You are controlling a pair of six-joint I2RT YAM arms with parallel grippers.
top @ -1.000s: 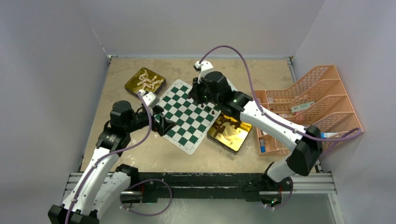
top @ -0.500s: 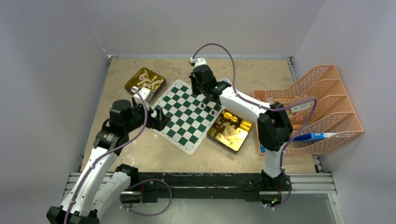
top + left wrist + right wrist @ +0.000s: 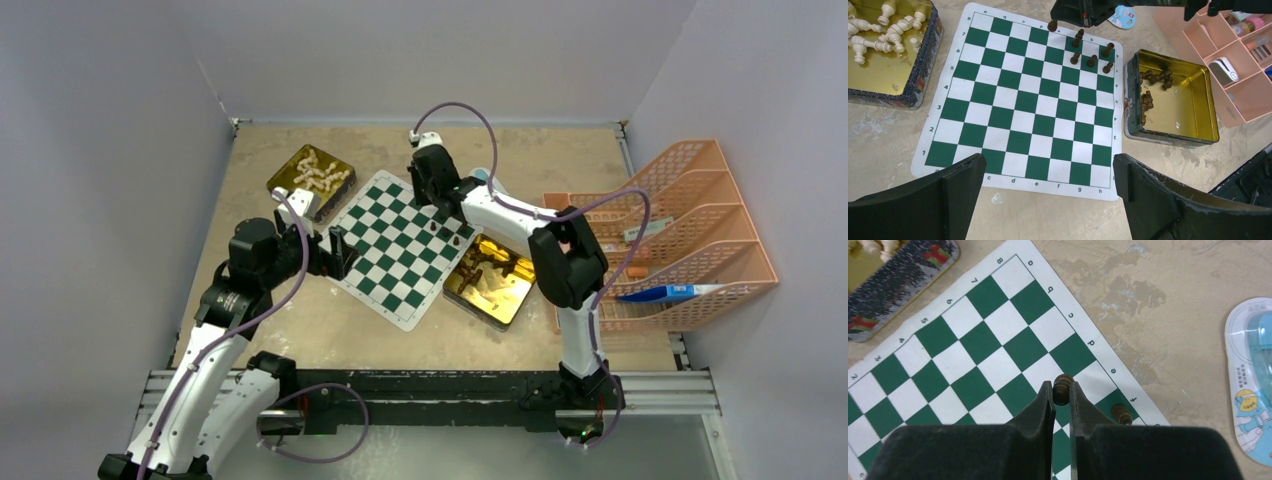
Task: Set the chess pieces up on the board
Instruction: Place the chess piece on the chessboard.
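Right wrist view: the right gripper (image 3: 1062, 392) is clamped on the head of a small dark brown chess piece (image 3: 1063, 386), held over the thin green-and-white checked chessboard mat (image 3: 978, 350) at its far row, about where the squares lettered d and e meet. Whether the base touches the mat I cannot tell.

The main risk is a poor release. If the base is not flat on one square, the piece may topple or end up straddling two. A second dark brown piece (image 3: 1121, 413) stands just beside it on the f square, and the fingers could knock it over as they spread or lift away. Pressing down too hard could also drag the thin mat and shift the other dark brown pieces (image 3: 1092, 60) already standing near that corner.

Nothing blocks the target square. A blue-and-white plastic pack (image 3: 1250, 385) lies on the table off the mat's edge. The gold rectangular tin of dark pieces (image 3: 1168, 137) sits just beside the mat, and the gold tin of cream-white pieces (image 3: 883, 95) lies at the opposite side. The left gripper (image 3: 1048, 172) hangs with its jaws wide apart and empty over the mat's near edge, well apart from the work.
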